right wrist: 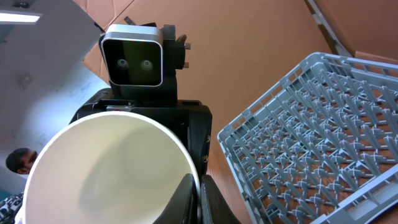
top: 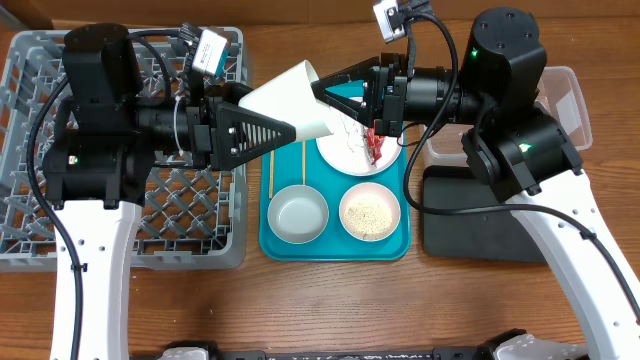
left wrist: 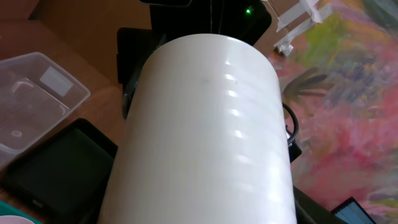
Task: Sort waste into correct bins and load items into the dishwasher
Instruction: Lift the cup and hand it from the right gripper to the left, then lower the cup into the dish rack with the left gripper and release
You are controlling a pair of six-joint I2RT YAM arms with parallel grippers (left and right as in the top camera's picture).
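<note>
Wooden table [top: 300, 300], a grey rack [top: 190, 210] on the left, and a white cup [top: 295, 100] held in the air between two arms.

The cup lies on its side above the teal tray [top: 335, 248], its mouth towards the right claw [top: 335, 95]. That claw pinches the rim, one finger [right wrist: 214, 202] outside and one inside. The left claw [top: 280, 128] is closing round the cup's body. A plate [top: 345, 150] and two bowls [top: 298, 213] sit on the tray below.
</note>
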